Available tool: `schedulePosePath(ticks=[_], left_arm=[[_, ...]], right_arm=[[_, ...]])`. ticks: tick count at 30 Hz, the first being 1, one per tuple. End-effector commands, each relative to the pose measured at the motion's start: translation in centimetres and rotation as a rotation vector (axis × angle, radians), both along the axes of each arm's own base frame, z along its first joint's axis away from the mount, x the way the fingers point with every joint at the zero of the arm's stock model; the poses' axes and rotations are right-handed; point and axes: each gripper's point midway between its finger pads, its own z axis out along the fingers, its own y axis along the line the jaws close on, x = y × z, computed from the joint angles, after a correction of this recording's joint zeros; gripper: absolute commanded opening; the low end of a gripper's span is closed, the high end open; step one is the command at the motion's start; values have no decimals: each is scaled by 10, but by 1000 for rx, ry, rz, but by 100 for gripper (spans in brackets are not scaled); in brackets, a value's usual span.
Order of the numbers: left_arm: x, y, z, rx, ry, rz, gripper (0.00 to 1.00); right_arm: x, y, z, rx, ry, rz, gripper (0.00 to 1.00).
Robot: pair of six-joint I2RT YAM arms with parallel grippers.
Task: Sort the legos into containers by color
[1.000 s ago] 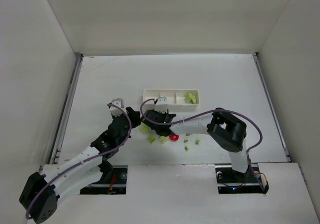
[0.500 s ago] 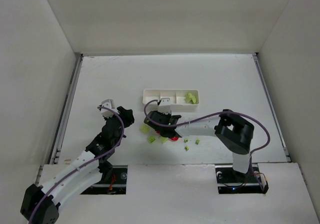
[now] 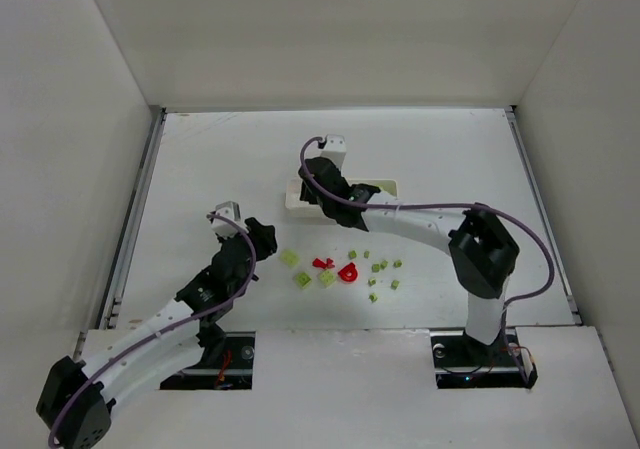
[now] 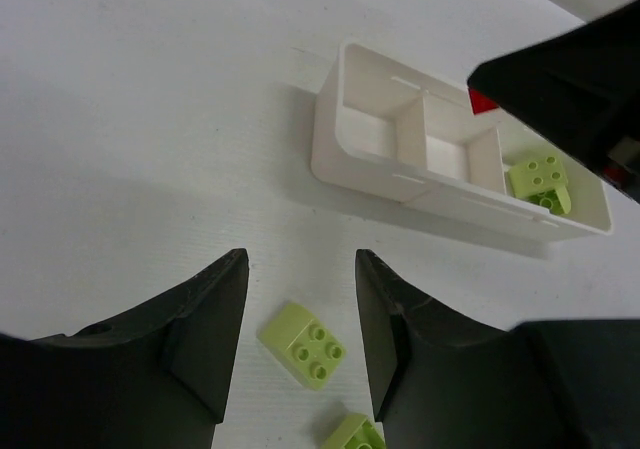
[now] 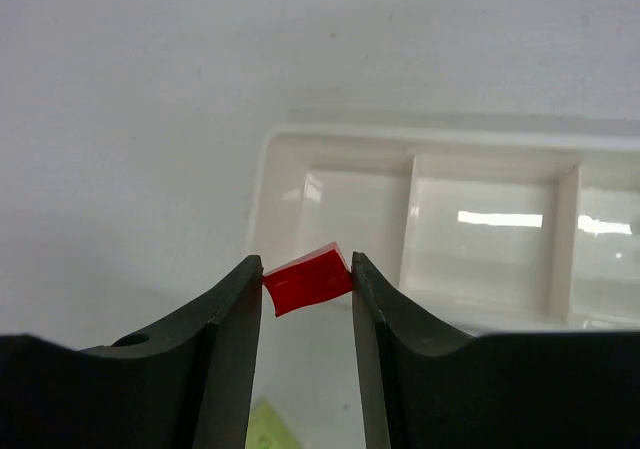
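Carrying a red brick (image 5: pixel 305 281) toward the tray (image 5: pixel 420 137), by the look of it. The right tool (image 5: pixel 306 265) pinches the brick between its two fingertips, with little gap to spare.

- In the right wrist view the brick hangs just short of the tray's near wall, in front of the end compartment. That compartment and the one next to it look bare.
- Green bricks (image 4: pixel 540 179) lie in the compartment at the tray's opposite end.
- The left tool (image 4: pixel 300 269) is on the near side of the tray, well apart from it. Its fingers are parted and hold nothing. A green brick (image 4: pixel 303 344) lies on the surface (image 3: pixel 200 149) just under the gap.
- More loose pieces are scattered on the tray's near side. They include two red bits (image 3: pixel 322 263) and (image 3: pixel 348 272), two larger green ones (image 3: pixel 302 280) and (image 3: pixel 327 278), and a sprinkle of tiny green ones (image 3: pixel 383 265).

My reading is that this is the placing step for a red piece, with the sort barely begun, since most bricks are outside the tray.

The next move calls for a short advance over the near wall until the brick is squarely above a bare compartment, kept apart from the green end. The tool should come down low before its fingers part. The piece is tiny and the dividers are thin, so a high drop could bounce it into the next compartment.
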Motion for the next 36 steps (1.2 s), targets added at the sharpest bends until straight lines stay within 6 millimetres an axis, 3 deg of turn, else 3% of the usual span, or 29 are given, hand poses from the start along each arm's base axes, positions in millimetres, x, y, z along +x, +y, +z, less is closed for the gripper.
schedulePosePath(ticks=[1,8,13,17,21,26,30,36], left_arm=[[1,-4,7,-15,-35,0,44],[-9,-23,4,-25,-17,-58,42],[-26,-37,-5,2,0,-90,42],[-39,-55,-14,59,16,-146,42],[-45,-73,-23,136,38,-196,42],[-50,-106,-37,291,81,-316,42],[-53,-129,-47,365,94,-405,41],[-42,-137,-52,391,120,-409,39]], right_arm=[[24,7,-8,-14,-12,16,29],[37,19,-1,10,-26,35,35],[34,20,-10,4,-10,42,56],[31,16,-6,23,-11,36,63],[31,-1,14,53,-41,16,60],[7,-36,29,111,-91,-1,51],[-13,-60,17,115,-99,-6,51],[-34,-77,2,142,-95,-15,51]])
